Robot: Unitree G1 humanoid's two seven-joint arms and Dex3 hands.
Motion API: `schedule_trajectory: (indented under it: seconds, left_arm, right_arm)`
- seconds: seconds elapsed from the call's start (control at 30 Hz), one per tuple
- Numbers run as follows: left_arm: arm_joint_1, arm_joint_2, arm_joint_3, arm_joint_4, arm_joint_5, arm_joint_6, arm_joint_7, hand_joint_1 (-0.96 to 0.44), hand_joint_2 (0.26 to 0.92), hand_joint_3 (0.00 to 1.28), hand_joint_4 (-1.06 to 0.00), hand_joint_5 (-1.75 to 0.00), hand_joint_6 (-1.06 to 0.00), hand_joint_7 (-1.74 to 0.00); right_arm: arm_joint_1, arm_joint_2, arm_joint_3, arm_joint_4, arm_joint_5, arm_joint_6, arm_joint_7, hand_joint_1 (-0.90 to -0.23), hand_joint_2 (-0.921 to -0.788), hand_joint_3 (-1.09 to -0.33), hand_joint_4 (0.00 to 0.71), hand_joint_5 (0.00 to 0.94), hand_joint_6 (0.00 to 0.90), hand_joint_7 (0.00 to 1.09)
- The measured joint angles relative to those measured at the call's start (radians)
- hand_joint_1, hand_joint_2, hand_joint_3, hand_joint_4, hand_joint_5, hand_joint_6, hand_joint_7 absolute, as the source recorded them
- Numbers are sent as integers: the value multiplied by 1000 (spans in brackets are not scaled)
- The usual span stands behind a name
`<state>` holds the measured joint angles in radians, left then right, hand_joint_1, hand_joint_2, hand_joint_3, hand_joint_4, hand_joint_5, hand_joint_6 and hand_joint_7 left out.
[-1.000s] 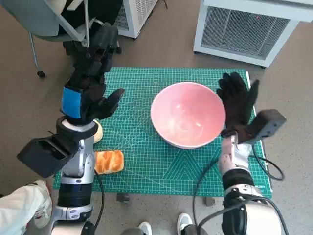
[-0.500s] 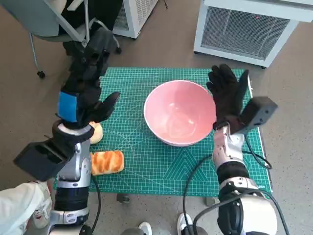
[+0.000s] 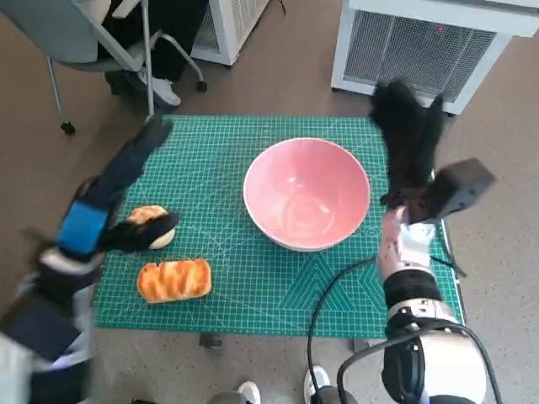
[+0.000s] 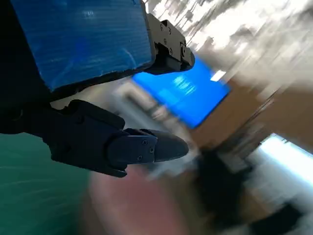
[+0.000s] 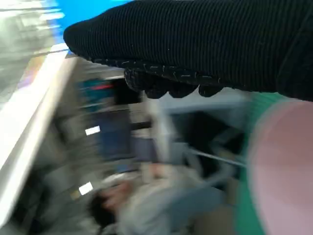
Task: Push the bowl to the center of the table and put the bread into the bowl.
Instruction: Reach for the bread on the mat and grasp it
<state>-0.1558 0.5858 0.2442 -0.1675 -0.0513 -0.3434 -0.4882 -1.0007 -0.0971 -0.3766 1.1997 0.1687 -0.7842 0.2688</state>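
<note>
The pink bowl [image 3: 306,194] stands near the middle of the green mat [image 3: 278,290]. A round bun [image 3: 154,229] and a glazed golden loaf [image 3: 174,279] lie at the mat's left side. My left hand [image 3: 114,202], blurred by motion, hangs over the mat's left edge with fingers stretched out and its thumb across the bun; it holds nothing. My right hand [image 3: 408,143] is raised beside the bowl's far right rim, fingers extended, apart from the bowl. The left wrist view is smeared: the left hand [image 4: 98,112] shows, with a pink blur of bowl [image 4: 132,205]. The glove [image 5: 195,44] and bowl edge [image 5: 286,171] show in the right wrist view.
A white ventilated unit [image 3: 421,50] stands behind the table at the right, another white unit [image 3: 236,25] and a chair [image 3: 93,34] at the back left. Shoes [image 3: 248,391] show at the table's near edge. A blurred person [image 5: 146,196] appears in the right wrist view.
My left arm has swung down and to the left, toward the bun. The bowl has slid a little to the left. My right hand has come off the bowl's rim and moved back.
</note>
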Motion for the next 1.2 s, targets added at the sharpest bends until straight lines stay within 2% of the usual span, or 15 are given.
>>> schedule_trajectory:
  seconds: [0.13, 0.27, 0.4, 0.57, 0.63, 0.73, 1.2]
  left_arm:
    - [90, 95, 26, -117, 39, 109, -53, -641, 921, 234, -192, -5, -352, -14]
    - [162, 154, 30, -223, 81, 235, -95, -606, 921, 140, -198, -5, -363, -18]
    - [214, 193, 11, -304, 138, 356, -130, -574, 921, 81, -204, -4, -371, -20]
    - [242, 222, -46, -359, 235, 458, -156, -566, 921, 62, -205, -2, -367, -16]
    - [244, 230, -75, -366, 273, 487, -161, -567, 921, 62, -204, -2, -366, -15]
    - [244, 231, -116, -365, 318, 519, -161, -568, 921, 62, -204, -1, -364, -14]
    - [194, 117, -308, -243, 503, 553, -37, -539, 921, 33, -276, -24, -358, -9]
  right_arm:
    - [2, -5, 24, -87, 26, -103, 87, -568, -921, -846, 239, 25, 0, 738]
    - [11, -9, 56, -179, 34, -176, 149, -565, -921, -860, 249, 31, -1, 748]
    - [29, -14, 85, -266, 69, -203, 211, -559, -921, -865, 256, 38, -1, 729]
    - [69, -18, 114, -368, 121, -198, 267, -567, -921, -848, 254, 42, -1, 717]
    - [87, -18, 124, -406, 140, -191, 279, -571, -921, -840, 253, 44, -1, 715]
    - [108, -18, 135, -445, 151, -178, 287, -569, -921, -830, 251, 47, -1, 714]
    - [157, -21, 163, -527, 143, -149, 277, -550, -921, -836, 234, 58, -1, 709]
